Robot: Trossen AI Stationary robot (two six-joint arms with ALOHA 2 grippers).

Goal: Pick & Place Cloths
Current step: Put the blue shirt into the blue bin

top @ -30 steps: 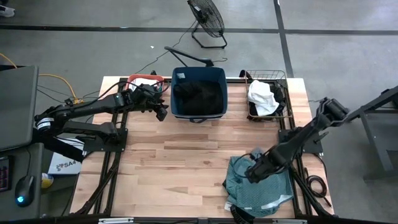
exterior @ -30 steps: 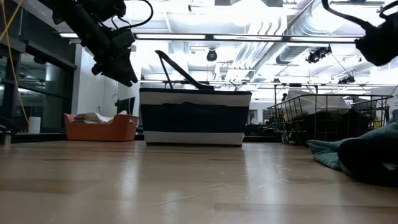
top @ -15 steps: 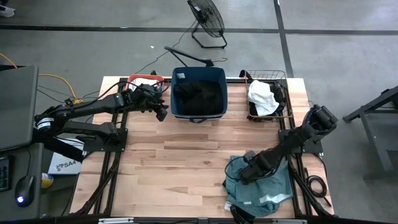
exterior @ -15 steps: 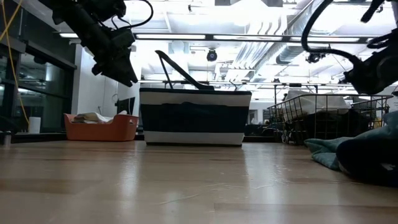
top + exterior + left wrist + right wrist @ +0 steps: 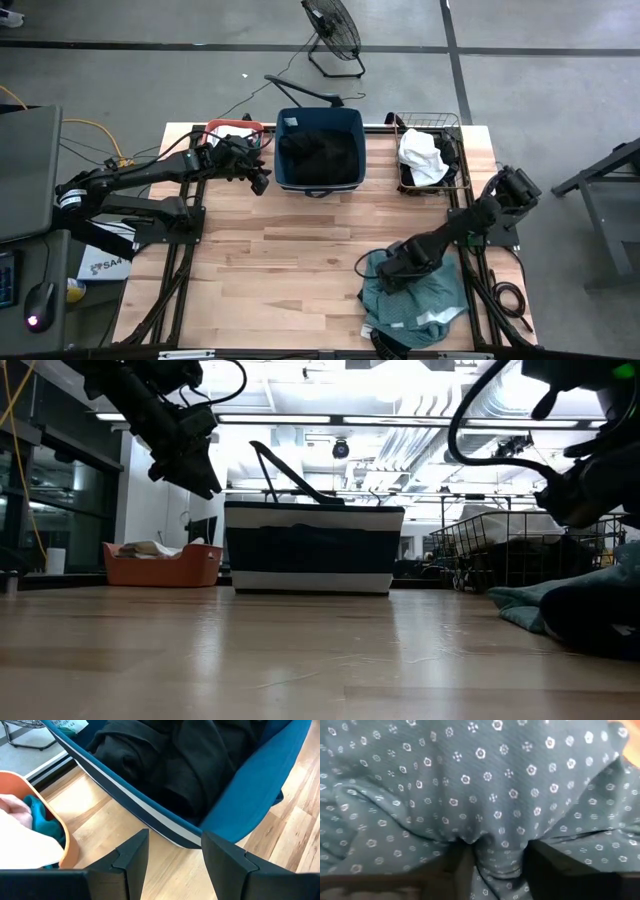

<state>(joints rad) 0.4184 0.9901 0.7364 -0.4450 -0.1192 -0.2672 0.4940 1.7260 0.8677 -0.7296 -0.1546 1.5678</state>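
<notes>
Lowered now, right pincer [image 5: 385, 280] presses into teal cloth [image 5: 425, 305].

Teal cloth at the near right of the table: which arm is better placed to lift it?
Right. The right gripper is already down on the teal cloth, with fabric bunched between its fingers. The left gripper hangs open by the navy tub, far across the table.

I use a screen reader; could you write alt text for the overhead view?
The right claw presses on a large teal-green patterned cloth at the wooden table's near right, while the left claw hovers beside a navy plastic tub of black garments.
</notes>
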